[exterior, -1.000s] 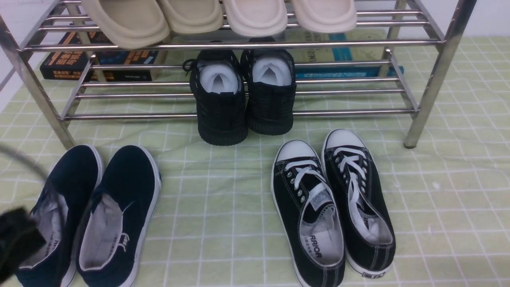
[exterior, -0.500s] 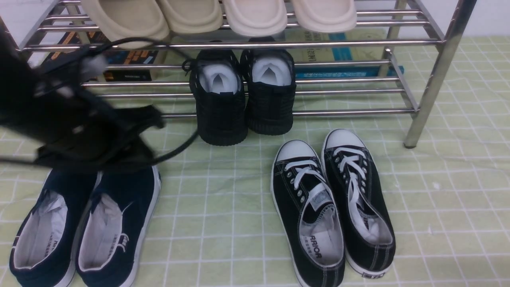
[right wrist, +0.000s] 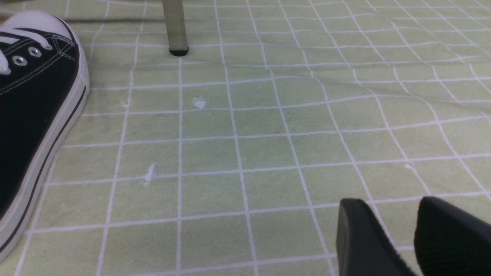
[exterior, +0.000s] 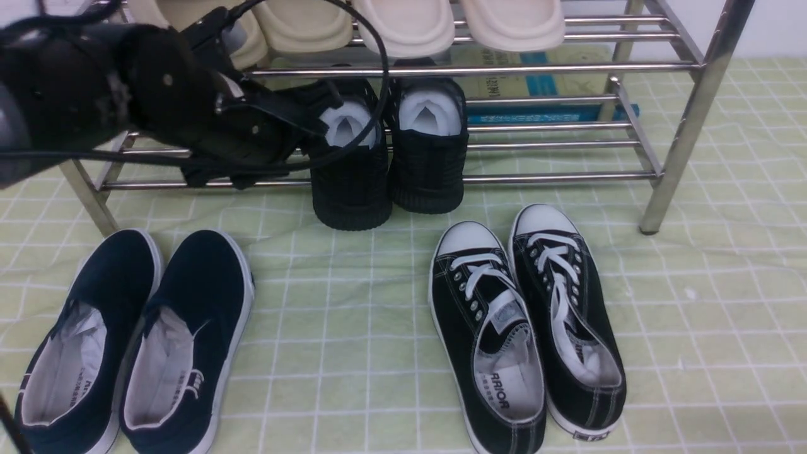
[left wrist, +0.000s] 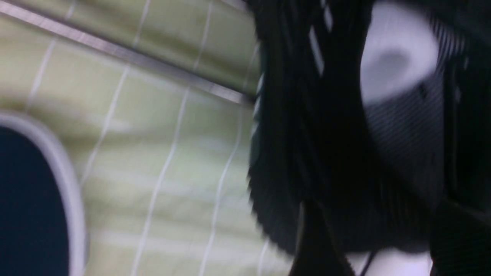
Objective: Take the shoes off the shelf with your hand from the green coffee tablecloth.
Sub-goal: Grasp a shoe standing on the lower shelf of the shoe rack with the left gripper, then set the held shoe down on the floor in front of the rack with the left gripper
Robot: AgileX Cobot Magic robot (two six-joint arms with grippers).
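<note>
The pair of all-black mesh shoes stands heel-out on the lower tier of the steel shelf [exterior: 555, 178], left shoe [exterior: 350, 183] beside right shoe [exterior: 429, 170], both stuffed with white paper. My left gripper [exterior: 318, 112] reaches in from the upper left, right at the left shoe's collar. In the blurred left wrist view the gripper [left wrist: 376, 218] is open, its dark fingers [left wrist: 316, 245] spread either side of the shoe's heel [left wrist: 402, 126]. My right gripper [right wrist: 387, 202] is open and empty, low over the green tablecloth [right wrist: 238, 153]; it does not show in the front view.
Navy slip-ons [exterior: 139, 334] lie front left and black canvas sneakers [exterior: 523, 315] front right on the tablecloth [exterior: 353, 302]. Beige slippers [exterior: 403, 22] sit on the top tier. Books [exterior: 542, 88] lie behind the shelf. A shelf leg [right wrist: 174, 27] stands ahead of the right gripper.
My left arm has swung up from the lower left corner, over the navy slip-ons, to the left mesh shoe on the lower tier. The shoes have not moved.
</note>
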